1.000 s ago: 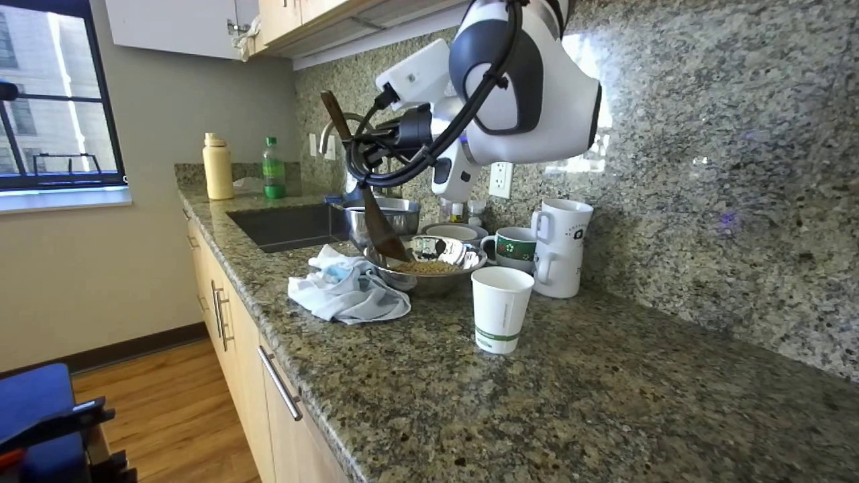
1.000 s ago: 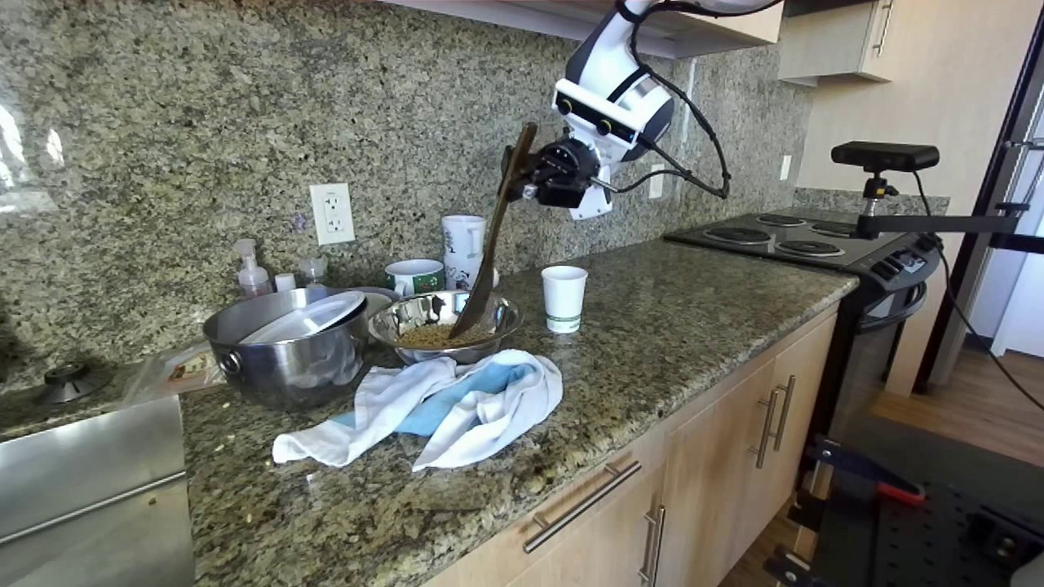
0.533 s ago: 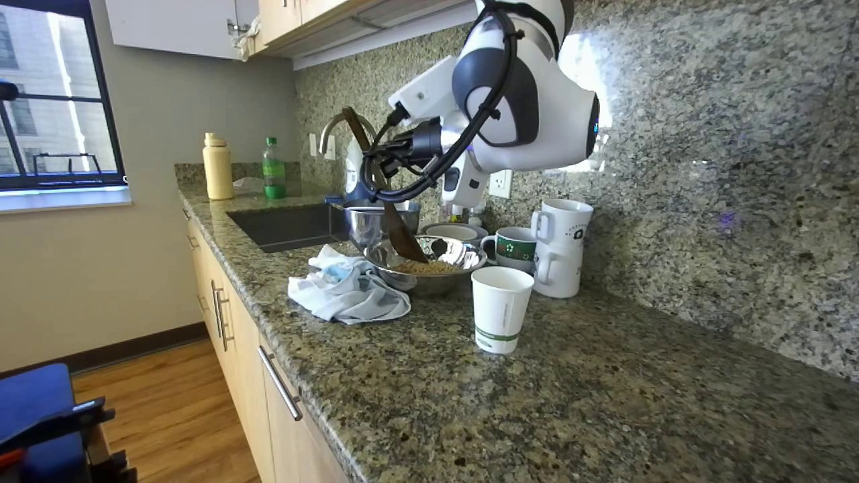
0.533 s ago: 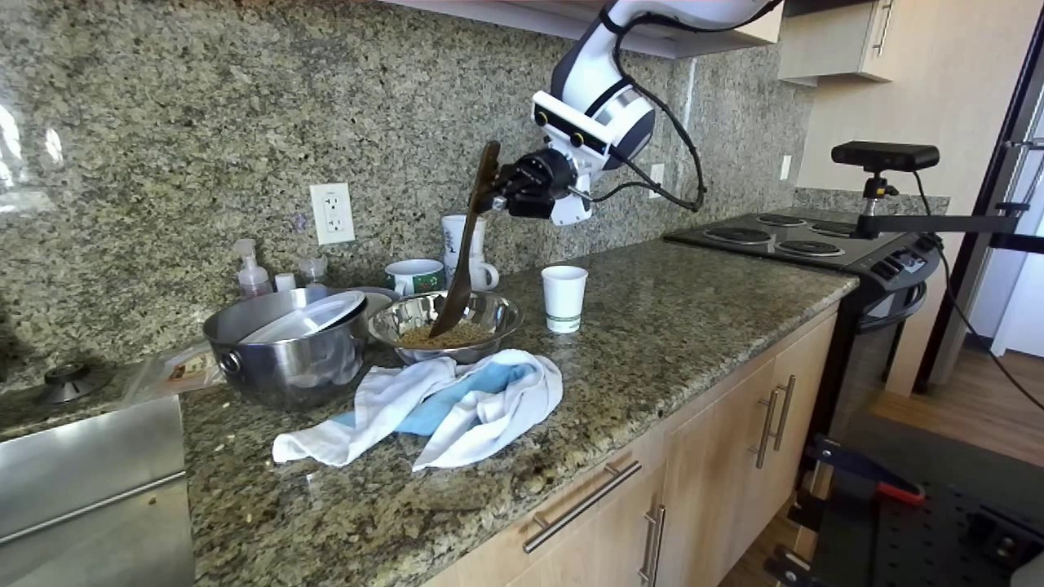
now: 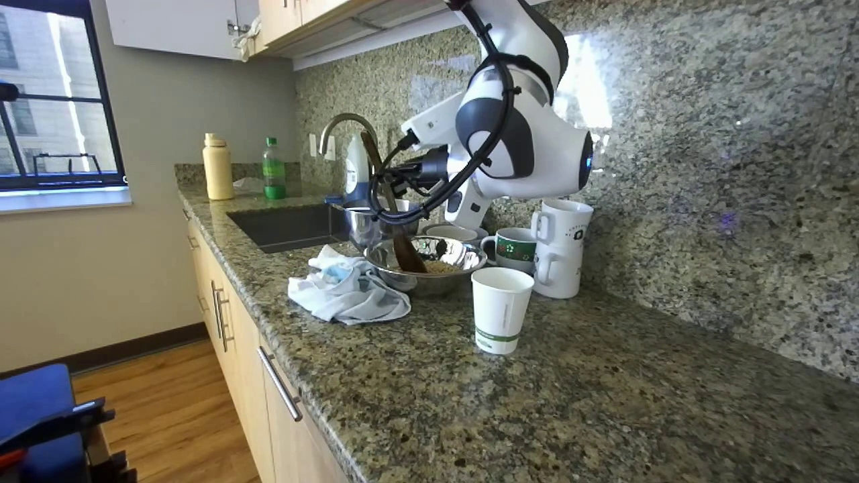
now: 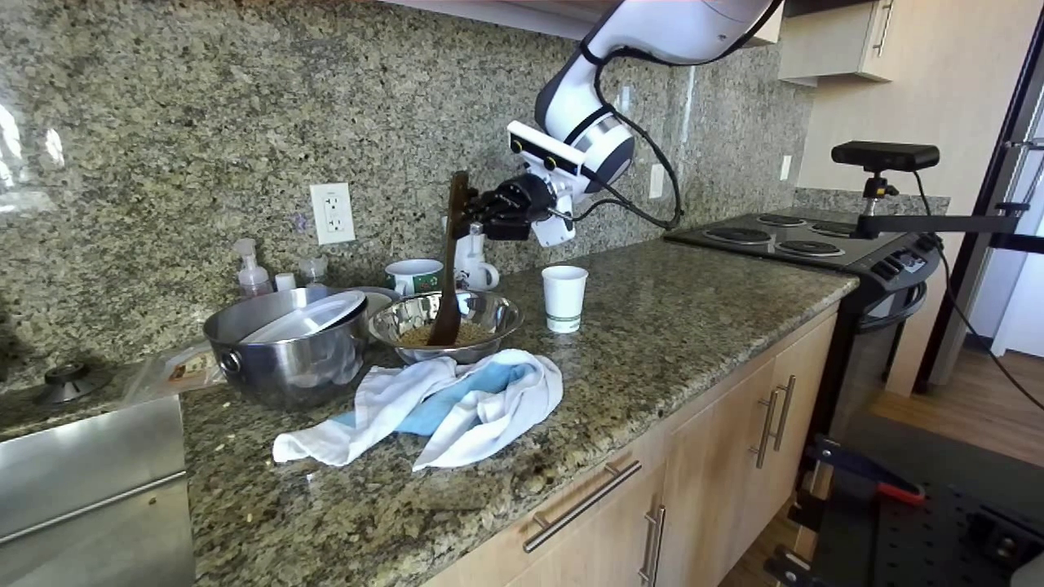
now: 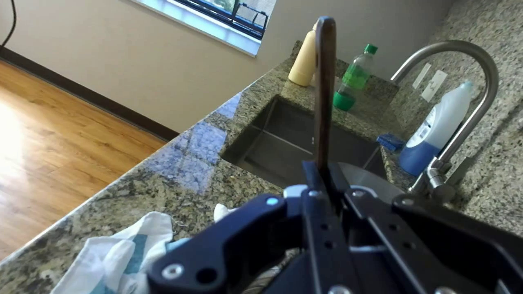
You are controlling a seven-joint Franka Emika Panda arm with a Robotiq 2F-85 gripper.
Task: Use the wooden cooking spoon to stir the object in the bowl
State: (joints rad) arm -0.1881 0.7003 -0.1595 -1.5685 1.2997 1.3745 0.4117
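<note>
Claw [image 7: 324, 173]: clamped on the spoon [image 6: 450, 265], a finger pressed to each side of the handle, whose end stood at 12 o'clock in the wrist view.
Grip: narrow on a slim handle; drag from below could, I judged, have let the spoon pivot or slip.
Spoon: nearly upright in an exterior view, top leaning just past 12 o'clock, head down inside the bowl [image 6: 504, 314].
Grain [image 6: 477, 333]: a tan bed, presumably the thing to stir; the spoon's tip appeared to be in it, depth hidden. A fast sweep might have flung some over the rim.
Bowl: low, shiny, on the counter [image 6: 652, 326], nothing seen steadying it; a shove on its wall could have slid or tipped it.
Cloth [image 6: 457, 399]: in an exterior view, at 6 o'clock of the bowl, contact unclear; it might have bunched under a sliding base.
Pot [image 6: 294, 371]: in that view, at 9 o'clock, just beside; a bowl pushed that way would probably have struck it.
Cup [image 6: 564, 297]: there at 3 o'clock, apart; it looked light, so a stray swing could have toppled it.
Mugs [image 5: 562, 251]: stacked, in an exterior view at 3 o'clock; a bump would likely have unseated the upper one.
</note>
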